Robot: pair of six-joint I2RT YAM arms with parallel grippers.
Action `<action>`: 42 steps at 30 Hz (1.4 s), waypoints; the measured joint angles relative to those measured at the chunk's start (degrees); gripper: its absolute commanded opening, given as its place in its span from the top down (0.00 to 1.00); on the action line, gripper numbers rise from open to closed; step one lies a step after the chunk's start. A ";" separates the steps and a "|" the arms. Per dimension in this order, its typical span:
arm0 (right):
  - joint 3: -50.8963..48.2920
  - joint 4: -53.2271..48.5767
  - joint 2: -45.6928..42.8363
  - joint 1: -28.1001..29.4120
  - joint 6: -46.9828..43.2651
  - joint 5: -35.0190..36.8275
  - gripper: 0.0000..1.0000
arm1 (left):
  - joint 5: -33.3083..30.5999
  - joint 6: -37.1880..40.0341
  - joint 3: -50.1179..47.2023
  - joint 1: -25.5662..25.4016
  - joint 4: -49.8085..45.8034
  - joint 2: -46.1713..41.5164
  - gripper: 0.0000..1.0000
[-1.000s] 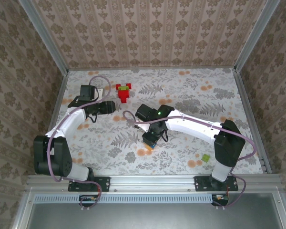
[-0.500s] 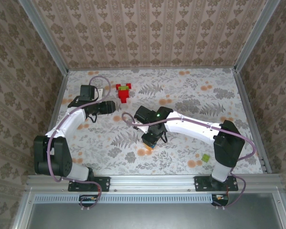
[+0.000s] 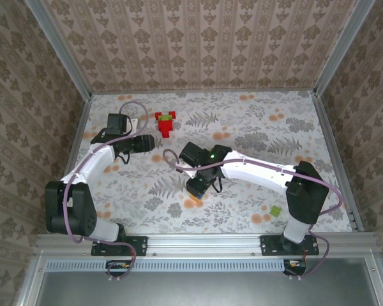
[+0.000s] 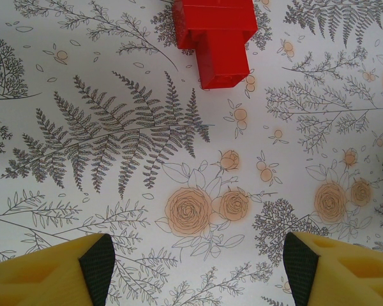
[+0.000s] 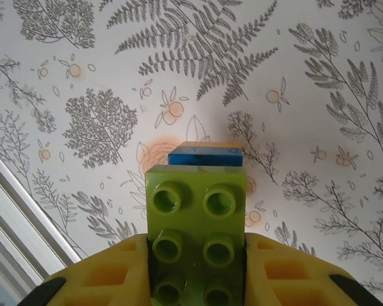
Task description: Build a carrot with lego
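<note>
Green plastic brick (image 5: pixel 195 204), 6 round studs showing, sits pinched in the right gripper (image 5: pixel 196 258); left gripper (image 4: pixel 199 264) stands open.

Floral-print tabletop (image 3: pixel 255 127), damask-papered walls (image 3: pixel 204 44) on three sides, aluminium corner posts (image 3: pixel 59 48)

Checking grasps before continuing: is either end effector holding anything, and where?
The right end effector clamps the green lego brick by its near end; the left end effector holds nothing.

On the table (image 3: pixel 255 121), a brick stack (image 3: pixel 166 122) lies upper centre overhead, ahead of my left fingers (image 4: pixel 97 261); a loose brick (image 3: pixel 276 211) lies lower right.
</note>
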 measured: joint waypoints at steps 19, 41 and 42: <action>9.55 -7.91 4.70 3.32 -16.26 2.21 0.71 | 0.02 0.00 0.00 0.00 0.00 0.02 0.27; 9.75 -14.86 4.63 3.30 -23.47 -2.95 0.66 | 0.04 0.00 0.02 0.00 0.00 0.02 0.27; 9.70 -15.04 4.63 3.30 -23.71 -3.30 0.65 | 0.04 0.00 0.02 0.00 0.00 0.02 0.27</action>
